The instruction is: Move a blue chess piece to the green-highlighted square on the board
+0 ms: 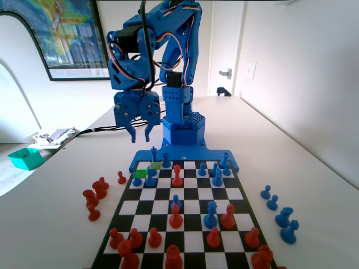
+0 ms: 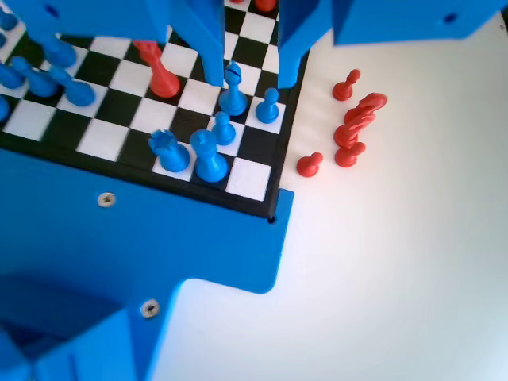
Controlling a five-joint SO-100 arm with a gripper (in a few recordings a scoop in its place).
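White walls and a framed picture were seen behind the pale table [image 1: 314, 168] in the fixed view, where the jaws [image 1: 140, 134] were held parted and empty, low over the far left corner of the board [image 1: 185, 196]. The green-highlighted square [image 1: 140, 174] was seen near that corner, beside a paler tinted one. In the wrist view, a blue chess piece [image 2: 232, 89], slim, glossy plastic with a notched pointed top, was found upright near the board's edge, just below the left jaw. The approach was judged under way; a descent around a blue piece on the board's back row would be needed next.
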